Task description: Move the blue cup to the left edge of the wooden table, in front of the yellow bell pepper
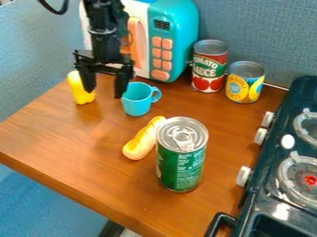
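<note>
You had a wooden table (74,139) with a black stove (269,152) along the view's right; a teal microwave (186,28) stood at the back; your gripper (105,88) hung before it, fingers apart; a green can (180,166) stood nearest the camera, red can (209,69) and yellow can (244,88) behind; a bread-like toy (142,142) lay beside the green one; the blue cup (136,99) and yellow toy (79,92) flanked your fingers, touching or not you couldn't tell.

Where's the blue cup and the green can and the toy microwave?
Blue cup (136,101): camera view, on its side.
Green can (180,167): camera view, on its label.
Toy microwave (167,43): camera view, on an orange button.
</note>
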Tool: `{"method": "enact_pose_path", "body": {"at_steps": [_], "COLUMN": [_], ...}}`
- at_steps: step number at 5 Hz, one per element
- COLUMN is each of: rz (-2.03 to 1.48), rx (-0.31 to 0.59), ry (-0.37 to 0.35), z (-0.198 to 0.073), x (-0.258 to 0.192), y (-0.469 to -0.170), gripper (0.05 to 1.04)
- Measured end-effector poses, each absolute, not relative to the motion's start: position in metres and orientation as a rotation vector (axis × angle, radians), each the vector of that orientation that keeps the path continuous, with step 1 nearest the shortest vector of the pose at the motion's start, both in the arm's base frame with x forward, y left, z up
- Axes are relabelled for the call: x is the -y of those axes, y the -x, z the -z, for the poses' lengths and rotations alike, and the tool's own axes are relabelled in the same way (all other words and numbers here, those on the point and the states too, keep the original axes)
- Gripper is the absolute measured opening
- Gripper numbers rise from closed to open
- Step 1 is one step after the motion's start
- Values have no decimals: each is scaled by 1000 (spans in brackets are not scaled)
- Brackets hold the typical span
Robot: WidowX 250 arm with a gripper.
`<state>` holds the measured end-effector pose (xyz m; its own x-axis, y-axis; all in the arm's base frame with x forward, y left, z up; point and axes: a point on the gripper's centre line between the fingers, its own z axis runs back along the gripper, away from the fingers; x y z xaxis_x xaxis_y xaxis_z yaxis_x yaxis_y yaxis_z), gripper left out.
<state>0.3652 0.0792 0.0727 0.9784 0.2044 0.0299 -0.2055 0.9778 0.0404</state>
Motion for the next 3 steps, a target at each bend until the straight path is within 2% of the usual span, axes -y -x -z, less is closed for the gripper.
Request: {"method": "enact_pose_path", "body": {"at_steps": [1,3], "rz": [-276,-375], "rx": [83,144], "ry": [-41,26], "z": [-73,-80], "x": [-75,-75], "y": [-375,-387], "gripper": [1001,1001]}}
